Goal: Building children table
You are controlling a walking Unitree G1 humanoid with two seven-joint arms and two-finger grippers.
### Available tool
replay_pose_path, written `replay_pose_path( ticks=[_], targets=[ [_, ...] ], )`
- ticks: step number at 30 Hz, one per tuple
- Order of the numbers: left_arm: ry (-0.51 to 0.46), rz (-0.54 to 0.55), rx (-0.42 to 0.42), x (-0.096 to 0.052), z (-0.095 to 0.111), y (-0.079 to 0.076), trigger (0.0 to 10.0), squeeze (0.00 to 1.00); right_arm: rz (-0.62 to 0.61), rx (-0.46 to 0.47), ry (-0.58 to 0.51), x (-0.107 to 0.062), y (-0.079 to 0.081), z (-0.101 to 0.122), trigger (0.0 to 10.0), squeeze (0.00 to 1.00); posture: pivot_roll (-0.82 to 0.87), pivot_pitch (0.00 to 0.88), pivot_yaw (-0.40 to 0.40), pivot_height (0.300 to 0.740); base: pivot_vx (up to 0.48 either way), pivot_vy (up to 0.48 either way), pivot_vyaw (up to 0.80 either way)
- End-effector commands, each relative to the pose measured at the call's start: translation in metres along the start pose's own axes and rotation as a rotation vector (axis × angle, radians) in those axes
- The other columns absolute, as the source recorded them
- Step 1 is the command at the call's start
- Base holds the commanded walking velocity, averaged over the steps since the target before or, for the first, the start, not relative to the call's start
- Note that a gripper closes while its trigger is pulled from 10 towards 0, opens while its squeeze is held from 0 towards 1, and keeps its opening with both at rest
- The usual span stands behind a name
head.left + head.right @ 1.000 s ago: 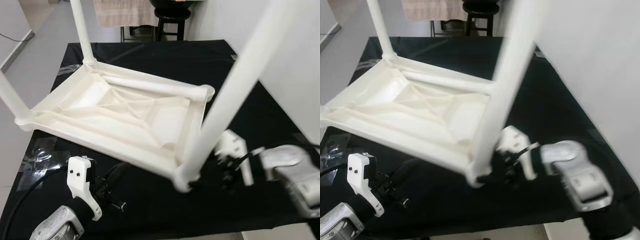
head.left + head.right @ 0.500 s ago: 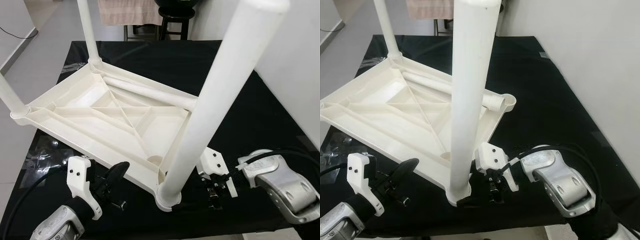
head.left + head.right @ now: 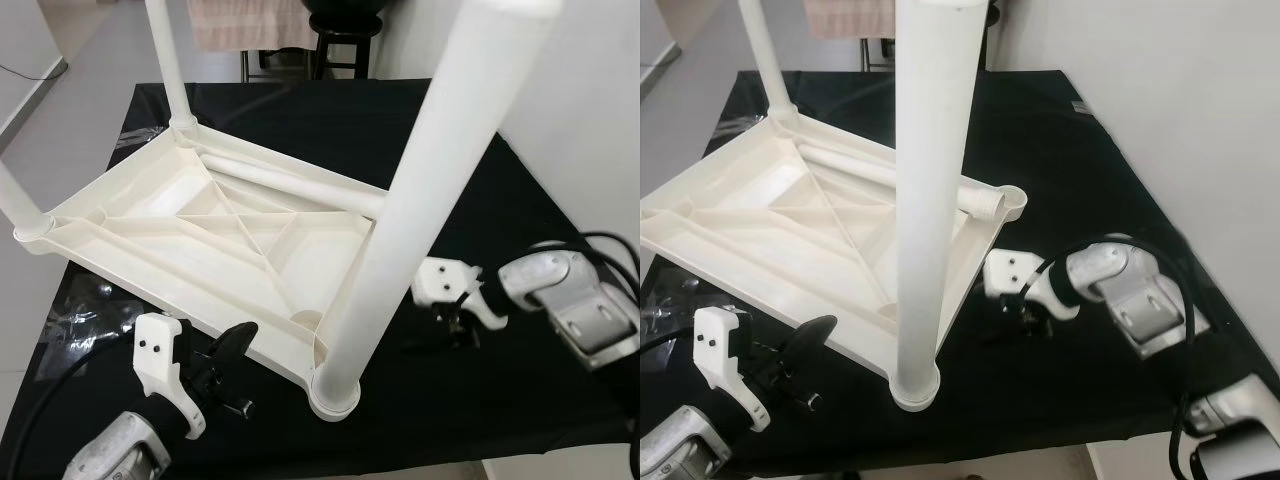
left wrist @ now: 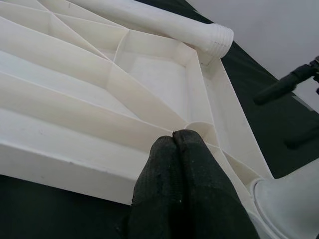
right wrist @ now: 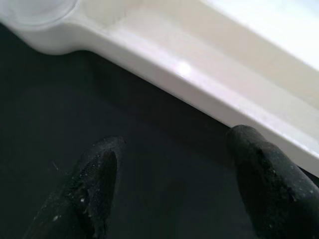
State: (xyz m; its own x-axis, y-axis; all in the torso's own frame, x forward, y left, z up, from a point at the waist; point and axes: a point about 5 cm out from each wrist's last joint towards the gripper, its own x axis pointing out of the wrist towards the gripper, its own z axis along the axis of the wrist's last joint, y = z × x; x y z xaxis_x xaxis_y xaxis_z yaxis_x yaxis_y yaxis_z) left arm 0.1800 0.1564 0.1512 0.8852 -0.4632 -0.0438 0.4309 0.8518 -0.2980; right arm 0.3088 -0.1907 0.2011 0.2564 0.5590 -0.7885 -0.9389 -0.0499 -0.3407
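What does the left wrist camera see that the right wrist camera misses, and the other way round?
The left wrist view has the loose leg lying in the upturned table top, its ribbed end by a corner, the foot of a fitted leg, and the left gripper with fingers pressed together. The right wrist view has the right gripper spread open over the black cloth, beside the top's rim. Both share the white table top.

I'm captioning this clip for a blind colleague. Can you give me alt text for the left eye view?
An upside-down white plastic children's table lies on a black cloth, with three legs standing up and a fourth leg lying loose inside its ribbed underside. The left end effector rests at the table's near edge, and the right end effector hovers over the cloth beside the nearest leg.
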Motion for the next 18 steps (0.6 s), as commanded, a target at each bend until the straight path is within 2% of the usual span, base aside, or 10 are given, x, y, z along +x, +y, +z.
replay_pose_path(
  ticks=[1, 4, 8, 10, 12, 14, 17, 18],
  targets=[
    [0.006, -0.012, 0.004, -0.003, 0.001, -0.002, 10.0, 0.00, 0.011, -0.036, 0.046, 0.002, -0.001, -0.003, 10.0, 0.00, 0.06, 0.142, -0.082, 0.740, 0.000, 0.000, 0.00],
    [0.018, -0.018, 0.002, -0.006, -0.001, -0.002, 10.0, 0.00, 0.001, -0.088, 0.102, 0.004, -0.009, -0.004, 10.0, 0.00, 0.08, 0.148, -0.083, 0.740, 0.000, 0.000, 0.00],
    [0.055, -0.034, -0.003, -0.020, -0.005, -0.003, 10.0, 0.00, -0.004, -0.194, 0.198, 0.012, -0.026, -0.002, 10.0, 0.00, 0.11, 0.158, -0.101, 0.740, 0.000, 0.000, 0.00],
    [0.055, -0.034, -0.003, -0.020, -0.005, -0.003, 10.0, 0.00, -0.004, -0.194, 0.198, 0.012, -0.026, -0.002, 10.0, 0.00, 0.11, 0.158, -0.101, 0.740, 0.000, 0.000, 0.00],
    [0.058, -0.027, -0.005, -0.026, -0.005, -0.004, 10.0, 0.00, -0.022, -0.238, 0.239, 0.015, -0.036, -0.002, 10.0, 0.00, 0.11, 0.163, -0.109, 0.740, 0.000, 0.000, 0.00],
    [0.058, -0.027, -0.005, -0.026, -0.005, -0.004, 10.0, 0.00, -0.022, -0.238, 0.239, 0.015, -0.036, -0.002, 10.0, 0.00, 0.11, 0.163, -0.109, 0.740, 0.000, 0.000, 0.00],
    [0.078, -0.013, 0.004, -0.035, -0.007, -0.006, 10.0, 0.00, -0.090, -0.314, 0.291, 0.020, -0.053, 0.003, 10.0, 0.00, 0.13, 0.171, -0.123, 0.740, 0.000, 0.000, 0.00],
    [0.078, -0.013, 0.004, -0.035, -0.007, -0.006, 10.0, 0.00, -0.090, -0.314, 0.291, 0.020, -0.053, 0.003, 10.0, 0.00, 0.13, 0.171, -0.123, 0.740, 0.000, 0.000, 0.00]
  ],
)
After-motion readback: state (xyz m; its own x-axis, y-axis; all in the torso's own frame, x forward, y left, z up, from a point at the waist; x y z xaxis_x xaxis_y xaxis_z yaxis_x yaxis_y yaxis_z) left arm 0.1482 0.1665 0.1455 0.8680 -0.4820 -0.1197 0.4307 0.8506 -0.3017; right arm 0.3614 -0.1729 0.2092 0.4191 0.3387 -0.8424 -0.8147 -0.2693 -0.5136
